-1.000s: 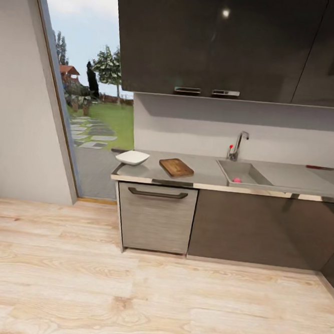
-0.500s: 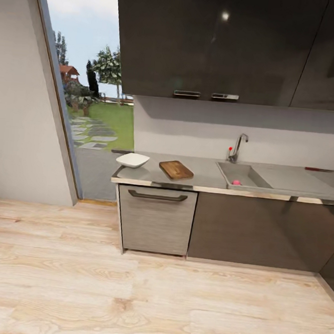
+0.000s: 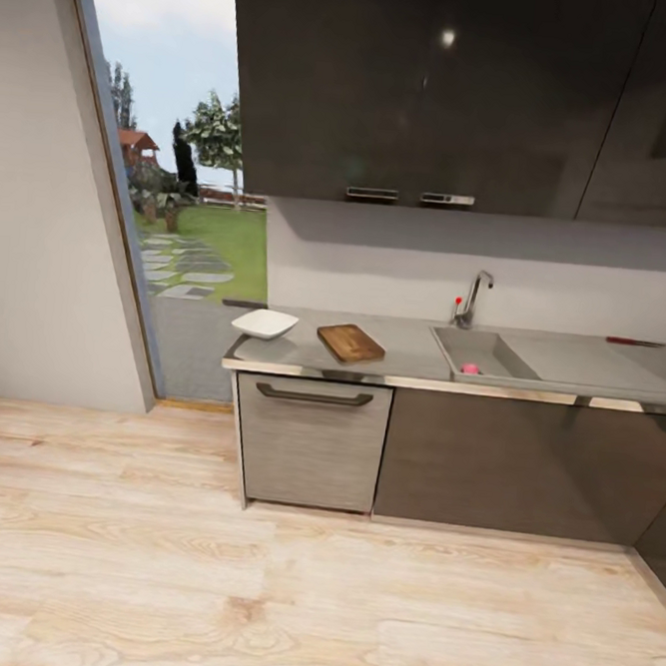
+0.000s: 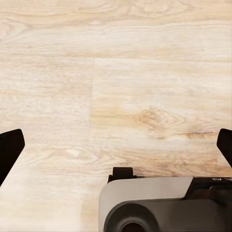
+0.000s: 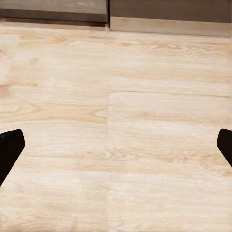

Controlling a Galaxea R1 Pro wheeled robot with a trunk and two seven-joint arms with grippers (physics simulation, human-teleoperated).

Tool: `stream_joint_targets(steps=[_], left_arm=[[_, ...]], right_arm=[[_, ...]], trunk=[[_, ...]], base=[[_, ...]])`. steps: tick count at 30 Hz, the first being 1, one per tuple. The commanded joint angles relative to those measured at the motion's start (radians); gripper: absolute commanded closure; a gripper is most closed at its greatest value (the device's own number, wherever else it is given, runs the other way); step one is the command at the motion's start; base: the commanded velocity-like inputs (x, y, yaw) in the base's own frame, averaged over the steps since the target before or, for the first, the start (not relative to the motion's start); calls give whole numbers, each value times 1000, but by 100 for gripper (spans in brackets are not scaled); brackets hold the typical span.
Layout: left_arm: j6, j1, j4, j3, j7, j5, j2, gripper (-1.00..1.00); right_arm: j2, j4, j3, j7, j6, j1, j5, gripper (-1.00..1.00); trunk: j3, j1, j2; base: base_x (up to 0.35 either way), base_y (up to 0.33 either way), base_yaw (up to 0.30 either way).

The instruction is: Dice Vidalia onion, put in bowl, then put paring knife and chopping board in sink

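Kitchen run seen from my head cam, w/ the sink (image 3: 487, 353) as landmark. The sink is a recessed grey basin set in the countertop (image 3: 412, 351); its chrome tap (image 3: 471, 299) w/ a red knob stands at the back edge, and the flat drainboard (image 3: 581, 361) runs off to the right. The Vidalia onion (image 3: 469, 368), a small pinkish bulb, lies inside the basin near its front wall. Left of the sink, on the worktop, the chopping board (image 3: 350, 342) lies flat and slightly askew; farther left again, near the counter's end, sits the white bowl (image 3: 265, 324), apart from the board. Right of the sink, beyond the drainboard by the back wall, lies the paring knife (image 3: 633, 342), seen as a thin reddish sliver; blade detail too small to tell. Below the board, a light-fronted appliance door w/ a dark bar handle (image 3: 314, 396); below the sink, dark cabinet fronts (image 3: 503, 462). Dark wall cabinets (image 3: 432, 90) hang above. Far left of the sink, a tall window (image 3: 175, 180) gives onto a garden.

Left wrist cam: my left gripper (image 4: 116, 147) has its fingertips (image 4: 9, 150) spread wide, nothing between them, over the pale wood floor (image 4: 145, 87). Right wrist cam: my right gripper (image 5: 116, 150) is likewise spread wide and empty above the wood floor, w/ the cabinet plinth (image 5: 169, 24) at the far edge.
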State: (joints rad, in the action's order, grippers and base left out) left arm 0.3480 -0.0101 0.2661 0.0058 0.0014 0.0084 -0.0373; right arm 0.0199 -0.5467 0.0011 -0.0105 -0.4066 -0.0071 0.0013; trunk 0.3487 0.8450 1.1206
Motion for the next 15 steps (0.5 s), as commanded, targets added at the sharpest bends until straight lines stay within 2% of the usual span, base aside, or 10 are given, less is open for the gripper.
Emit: stream_joint_targets(steps=[1,15], left_arm=[[3,-1,-1,0,0,1,0,-100],[3,-1,-1,1,0,1,-1,-100]], right_arm=[[0,1,0,-1,-3,-1,0,-100],[0,1,0,-1,-3,-1,0,-100]], trunk=[[-2,-4,-7],[-46,-58,-105]], base=[[0,0,0],[0,0,0]])
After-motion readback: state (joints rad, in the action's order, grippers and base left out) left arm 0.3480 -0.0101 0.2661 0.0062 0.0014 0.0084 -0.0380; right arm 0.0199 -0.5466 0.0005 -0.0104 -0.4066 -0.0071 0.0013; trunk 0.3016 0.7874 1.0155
